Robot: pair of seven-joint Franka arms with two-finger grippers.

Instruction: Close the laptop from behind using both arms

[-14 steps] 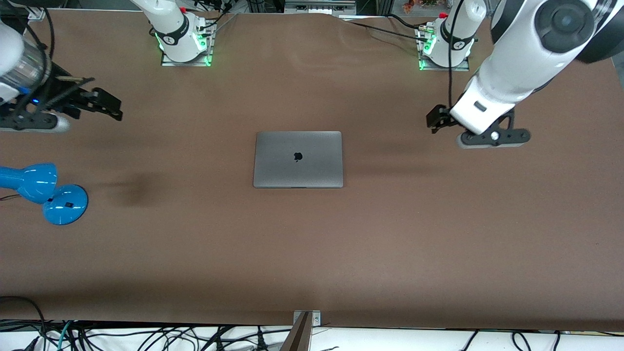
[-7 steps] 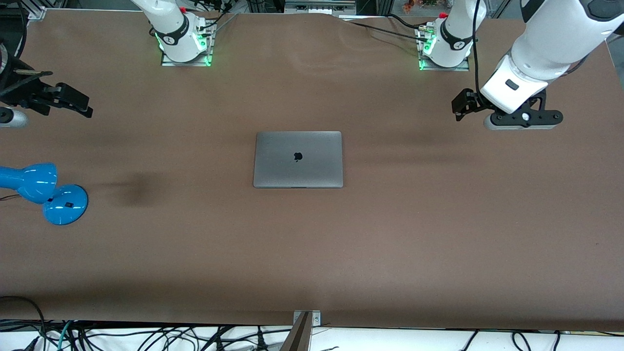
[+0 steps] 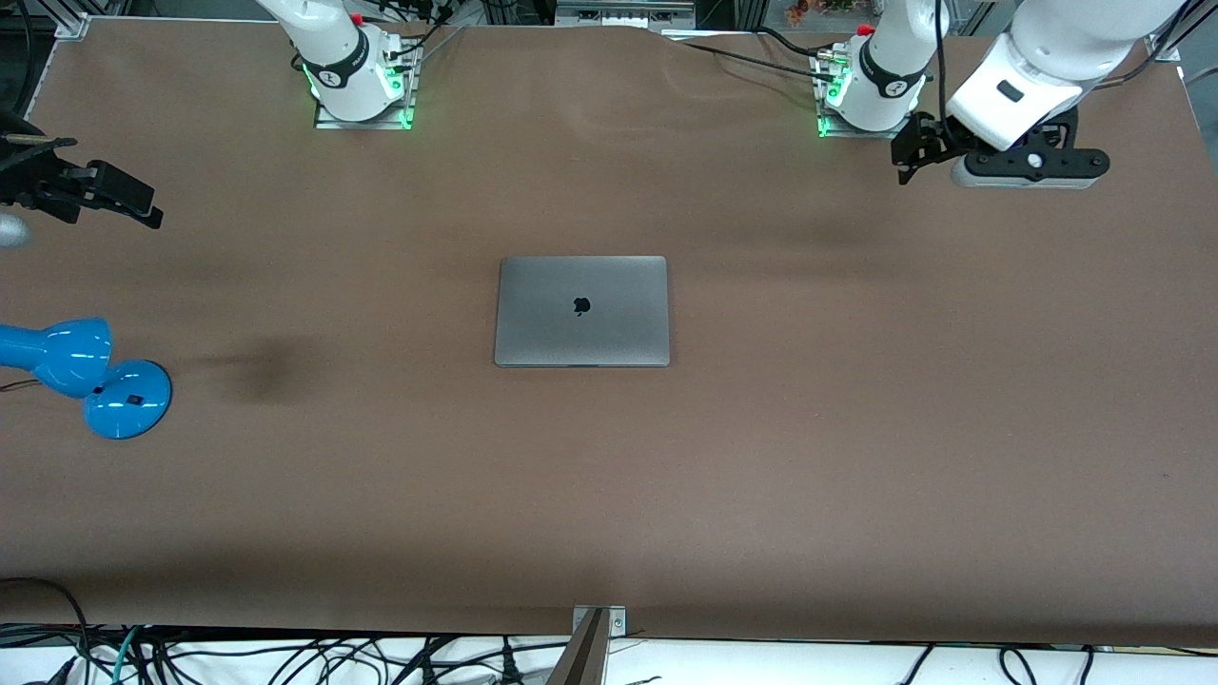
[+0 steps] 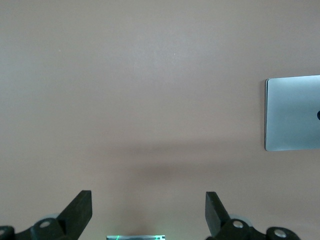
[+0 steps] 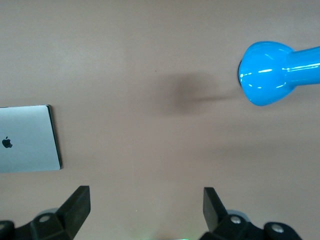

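My left arm (image 3: 1037,48): glossy white shell, one small dark rectangular mark on the wrist casing, black cable trailing along it.
My left gripper (image 3: 912,152): black, two blunt fingers (image 4: 80,212) with round silver screws near their roots.
My right gripper (image 3: 114,190): black, same fingers (image 5: 77,205).
My bases (image 3: 357,71): white, black band, green glow.

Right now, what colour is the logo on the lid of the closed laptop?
Dark, nearly black, on the grey metal laptop lid; it shows best in the front view.
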